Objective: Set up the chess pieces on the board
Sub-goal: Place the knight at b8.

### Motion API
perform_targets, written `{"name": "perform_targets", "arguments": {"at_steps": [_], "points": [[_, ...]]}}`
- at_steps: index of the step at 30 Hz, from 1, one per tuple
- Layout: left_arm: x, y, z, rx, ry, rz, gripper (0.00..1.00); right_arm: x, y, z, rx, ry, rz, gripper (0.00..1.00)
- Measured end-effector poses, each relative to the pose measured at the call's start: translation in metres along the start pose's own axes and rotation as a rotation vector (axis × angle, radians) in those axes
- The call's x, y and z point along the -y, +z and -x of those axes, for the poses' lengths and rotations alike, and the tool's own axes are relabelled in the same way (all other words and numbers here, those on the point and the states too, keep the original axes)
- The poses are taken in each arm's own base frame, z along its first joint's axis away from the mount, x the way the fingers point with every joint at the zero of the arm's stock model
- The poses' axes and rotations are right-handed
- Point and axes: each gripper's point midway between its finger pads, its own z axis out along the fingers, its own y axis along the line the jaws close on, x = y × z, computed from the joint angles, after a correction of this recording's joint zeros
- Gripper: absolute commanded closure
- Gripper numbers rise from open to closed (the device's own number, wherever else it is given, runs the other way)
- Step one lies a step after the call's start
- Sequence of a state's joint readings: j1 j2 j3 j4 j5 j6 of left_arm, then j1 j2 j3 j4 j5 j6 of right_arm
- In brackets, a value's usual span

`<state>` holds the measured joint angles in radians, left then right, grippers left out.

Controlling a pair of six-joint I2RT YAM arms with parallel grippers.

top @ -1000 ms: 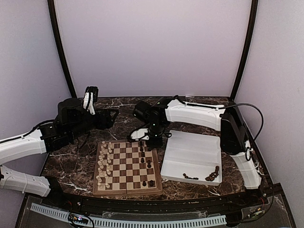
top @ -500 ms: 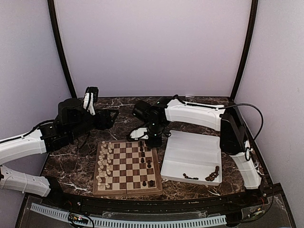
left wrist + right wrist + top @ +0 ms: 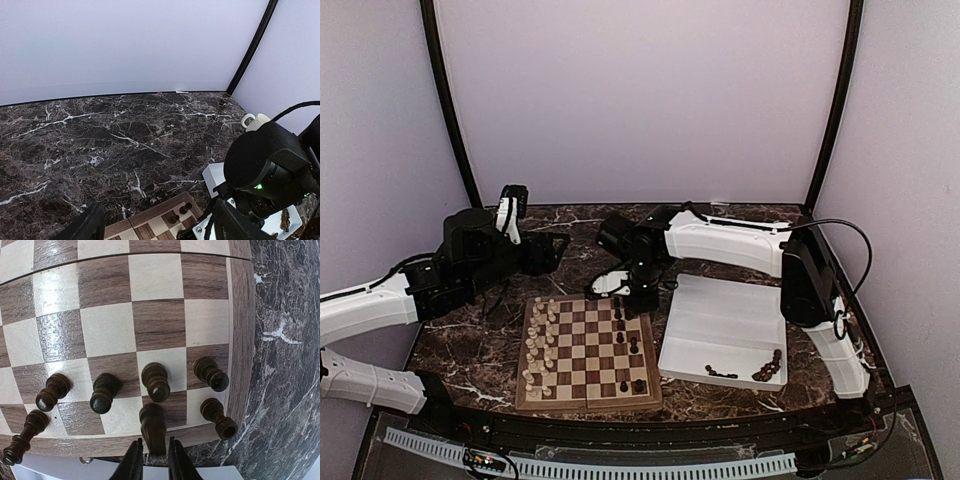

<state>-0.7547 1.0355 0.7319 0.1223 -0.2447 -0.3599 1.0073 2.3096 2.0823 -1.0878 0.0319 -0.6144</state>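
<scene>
Dark marbled desk [image 3: 470, 340], pale lilac walls [image 3: 640, 100] on three sides.

Right hand [image 3: 152, 460]: reaches over the far right corner of the chessboard [image 3: 240, 340]. Fingers are easing open around the head of one dark piece [image 3: 152, 427], with a gap visible either side, so I read it as released. That piece stands upright on an edge-row square, base on the wood as far as I can tell.

Around it, in the right wrist view: six more dark pieces [image 3: 105, 392], in the edge row and the row next to it. All are upright and apart from one another.

Left hand [image 3: 157, 227]: fingers spread wide, nothing between them. It hovers above the desk beyond the board's far edge, away from the work. A white mug [image 3: 252, 121] sits far off in its view.

Top view: cream pieces [image 3: 538, 345] fill two lines down the board's left side. That side looks finished, though I cannot count them. On the right side the dark men are bunched at the far corner, with a few loose ones nearer. Several squares in those two lines are bare.

White tray [image 3: 720, 320], just right of the board: a scatter of dark chessmen [image 3: 765, 368] lies along its near edge.

Judgement: cream is done and dark roughly half placed. What remains is to ferry the tray's pieces across.
</scene>
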Motion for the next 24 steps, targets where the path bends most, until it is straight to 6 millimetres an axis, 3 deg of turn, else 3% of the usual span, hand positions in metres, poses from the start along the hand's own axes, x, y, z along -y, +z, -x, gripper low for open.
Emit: {"name": "perform_targets", "arguments": {"at_steps": [24], "points": [[0.0013,0.0018,-0.0039,-0.013,0.002,-0.008,0.23,-0.0038,-0.004,0.0097,0.044,0.018,0.028,0.79]]}}
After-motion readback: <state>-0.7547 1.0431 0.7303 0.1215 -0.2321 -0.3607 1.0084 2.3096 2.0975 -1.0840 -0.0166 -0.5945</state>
